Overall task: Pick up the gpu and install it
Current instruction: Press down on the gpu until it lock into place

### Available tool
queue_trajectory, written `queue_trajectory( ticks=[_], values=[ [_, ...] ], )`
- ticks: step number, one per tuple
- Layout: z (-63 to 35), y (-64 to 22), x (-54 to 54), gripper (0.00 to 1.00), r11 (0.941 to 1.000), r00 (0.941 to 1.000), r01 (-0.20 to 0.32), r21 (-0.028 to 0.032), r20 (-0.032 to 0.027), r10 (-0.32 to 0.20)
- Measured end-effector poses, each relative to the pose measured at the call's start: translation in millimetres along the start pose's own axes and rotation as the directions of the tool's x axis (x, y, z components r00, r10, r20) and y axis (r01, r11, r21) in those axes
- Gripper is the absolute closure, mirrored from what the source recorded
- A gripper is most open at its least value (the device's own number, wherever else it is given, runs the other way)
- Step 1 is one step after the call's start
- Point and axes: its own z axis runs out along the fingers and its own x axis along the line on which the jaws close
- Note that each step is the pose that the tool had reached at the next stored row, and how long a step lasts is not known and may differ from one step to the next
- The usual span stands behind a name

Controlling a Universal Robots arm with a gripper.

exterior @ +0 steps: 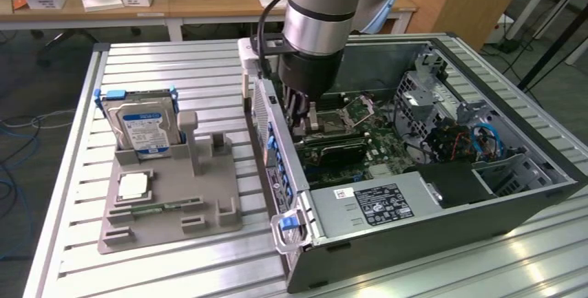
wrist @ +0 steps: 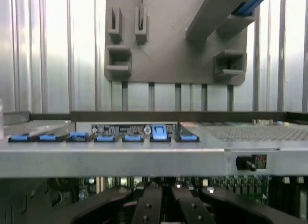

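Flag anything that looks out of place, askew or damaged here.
Nothing stands out. The PC case lies open on its side on the table, the gripper reaches down into it, shut, over the motherboard. The hard drive stands upright in the grey holder.

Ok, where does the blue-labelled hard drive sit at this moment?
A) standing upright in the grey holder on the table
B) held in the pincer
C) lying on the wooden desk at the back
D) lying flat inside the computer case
A: the hard drive stands upright in a slot of the grey holder, outside the computer case.
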Motion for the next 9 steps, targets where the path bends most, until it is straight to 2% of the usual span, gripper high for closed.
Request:
queue_trajectory(
  ticks=[9],
  values=[
    [-2.0, 3.8, 0.0, 0.89, 1.0000, 1.0000, 0.000, 0.0003, 0.0002, 0.000]
  ],
)
